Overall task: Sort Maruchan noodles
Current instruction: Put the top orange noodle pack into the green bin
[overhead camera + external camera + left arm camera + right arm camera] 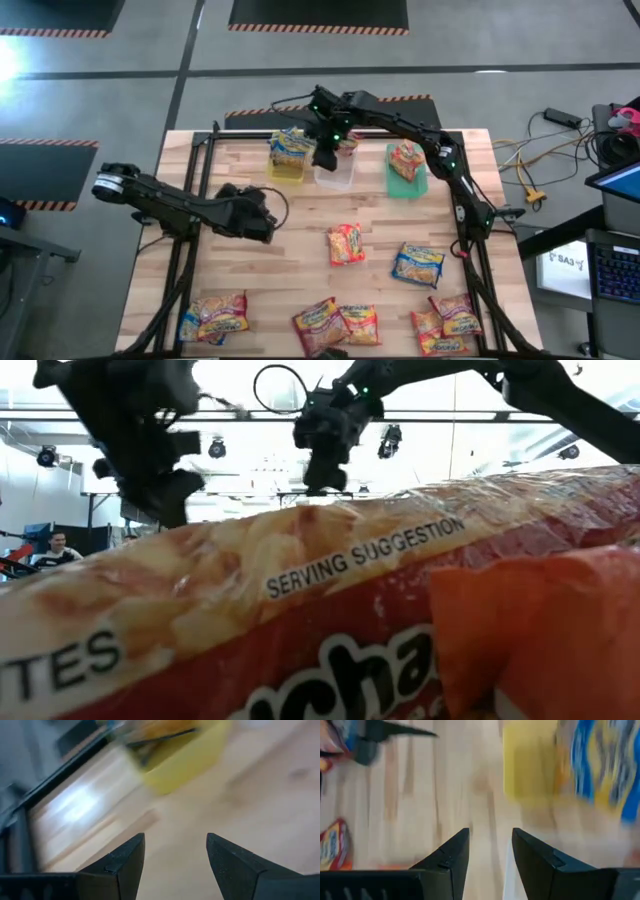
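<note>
Wooden table (300,250), three bins (287,165) at back, noodle packets (346,243) scattered

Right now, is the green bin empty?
No, the high view shows one orange noodle packet lying inside the green bin.

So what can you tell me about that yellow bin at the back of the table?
The yellow bin is a small, open-topped tub of what looks like translucent yellow plastic. It sits upright on the wooden table near its far edge, the leftmost of three bins, close beside the clear bin. A blue-and-yellow noodle packet sticks up out of it. The right gripper hangs just beside it, over the clear bin, empty, not touching it.
</note>
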Robot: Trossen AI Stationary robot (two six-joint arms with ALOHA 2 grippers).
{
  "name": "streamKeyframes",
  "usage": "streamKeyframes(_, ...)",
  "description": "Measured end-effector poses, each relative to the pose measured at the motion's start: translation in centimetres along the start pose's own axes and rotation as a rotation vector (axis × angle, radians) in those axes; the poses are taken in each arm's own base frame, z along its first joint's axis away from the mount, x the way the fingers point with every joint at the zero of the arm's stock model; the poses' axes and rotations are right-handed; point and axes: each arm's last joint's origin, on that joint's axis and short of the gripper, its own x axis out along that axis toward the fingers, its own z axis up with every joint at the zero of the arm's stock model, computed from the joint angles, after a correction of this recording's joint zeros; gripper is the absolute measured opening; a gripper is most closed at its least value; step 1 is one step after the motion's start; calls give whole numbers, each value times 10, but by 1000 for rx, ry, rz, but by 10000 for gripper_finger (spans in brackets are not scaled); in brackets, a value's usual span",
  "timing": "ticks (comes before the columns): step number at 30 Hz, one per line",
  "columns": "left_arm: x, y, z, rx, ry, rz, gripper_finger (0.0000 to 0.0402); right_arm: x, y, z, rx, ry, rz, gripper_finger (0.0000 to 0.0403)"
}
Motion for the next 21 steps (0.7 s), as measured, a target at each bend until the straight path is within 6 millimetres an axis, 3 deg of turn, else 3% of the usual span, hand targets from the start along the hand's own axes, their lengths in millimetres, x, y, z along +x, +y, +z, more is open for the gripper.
streamKeyframes(5,-4,-14,20,76,-55,-178,196,-22,16,-20,118,170,11,137)
streamKeyframes(10,-9,-27,34,137,-105,-381,196,-53,41,-36,137,176,-86,137)
streamKeyframes(15,-14,-36,41,171,-141,-545,196,-75,75,-75,180,149,-211,137)
streamKeyframes(18,-15,-38,45,178,-176,-574,196,-77,94,-101,204,20,-243,137)
streamKeyframes(21,-17,-43,49,168,-208,-635,196,-65,110,-130,256,-82,-218,137)
